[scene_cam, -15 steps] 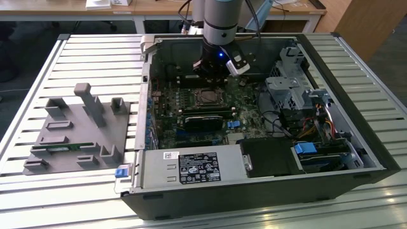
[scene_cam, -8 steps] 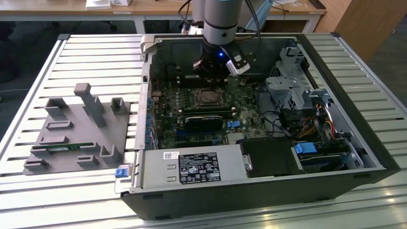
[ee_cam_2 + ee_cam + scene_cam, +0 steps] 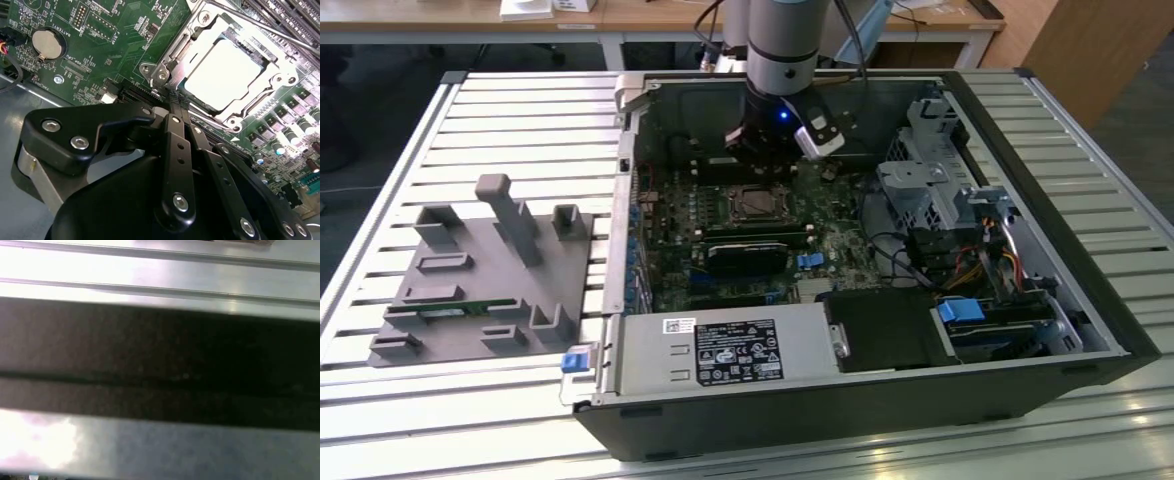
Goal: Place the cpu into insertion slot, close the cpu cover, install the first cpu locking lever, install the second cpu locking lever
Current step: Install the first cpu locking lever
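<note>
- The cpu [image 3: 227,67] sits flat in the insertion slot [image 3: 200,97], its pale metallic face up and square to the socket frame, so I judge that the placing step is done.
- The cpu cover [image 3: 220,30] lies down over it: the silvery frame plate rings the chip, whose face shows through the large square window. It looks closed and level, though I cannot tell whether it is fully pressed home.
- A thin metal rod, which I take to be a locking lever [image 3: 280,32], runs along the far side of the cover; whether it is hooked I cannot tell.
- My gripper [image 3: 172,102] has its fingertips right at the near edge of the socket frame, at the cover's hinge side, touching or nearly so (I cannot make out any gap there).
- My fingers [image 3: 175,150] are pressed together into one narrow blade and pinch nothing. I judge that this suits pushing on a thin lever or plate edge rather than grasping.
- In the exterior view my gripper [image 3: 767,165] stands just behind the socket, inside the open computer case [image 3: 1107,330], with the arm coming straight down from above so the case walls stay out of its way.
- The green motherboard [image 3: 100,55] surrounds the socket, a round coin battery [image 3: 48,43] well off to one side.
- Outside the case, on the slatted table [image 3: 400,150], stands a grey parts fixture [image 3: 487,270] toward the exterior view's left.
</note>
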Controlling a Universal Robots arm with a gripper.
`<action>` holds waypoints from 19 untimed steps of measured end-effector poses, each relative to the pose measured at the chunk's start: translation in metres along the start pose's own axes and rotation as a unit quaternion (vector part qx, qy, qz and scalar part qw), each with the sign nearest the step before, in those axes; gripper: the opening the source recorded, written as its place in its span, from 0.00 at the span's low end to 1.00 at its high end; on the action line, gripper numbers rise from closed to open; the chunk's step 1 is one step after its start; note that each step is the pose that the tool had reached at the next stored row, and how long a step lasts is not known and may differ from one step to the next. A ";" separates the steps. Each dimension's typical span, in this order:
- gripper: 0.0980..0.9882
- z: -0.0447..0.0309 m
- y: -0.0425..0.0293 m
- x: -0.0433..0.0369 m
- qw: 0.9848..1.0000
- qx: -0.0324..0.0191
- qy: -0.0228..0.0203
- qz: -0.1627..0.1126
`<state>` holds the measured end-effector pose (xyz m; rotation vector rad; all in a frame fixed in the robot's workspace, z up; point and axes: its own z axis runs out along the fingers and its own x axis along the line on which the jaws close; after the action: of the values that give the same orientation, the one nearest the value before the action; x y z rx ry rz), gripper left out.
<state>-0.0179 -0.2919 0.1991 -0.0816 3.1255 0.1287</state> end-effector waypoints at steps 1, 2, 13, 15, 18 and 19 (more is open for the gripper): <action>0.01 0.0004 -0.0001 0.0000 1.000 0.001 0.000 0.000; 0.01 0.0008 -0.0001 0.0000 1.000 0.002 0.000 0.000; 0.01 -0.0005 0.0002 -0.0001 1.000 0.003 0.000 0.000; 0.01 -0.0005 0.0002 -0.0001 1.000 0.003 0.000 0.000; 0.01 -0.0008 0.0003 -0.0001 1.000 0.004 0.000 0.000; 0.01 -0.0012 0.0003 -0.0001 1.000 0.004 0.000 0.000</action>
<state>-0.0178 -0.2918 0.2004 -0.0817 3.1260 0.1171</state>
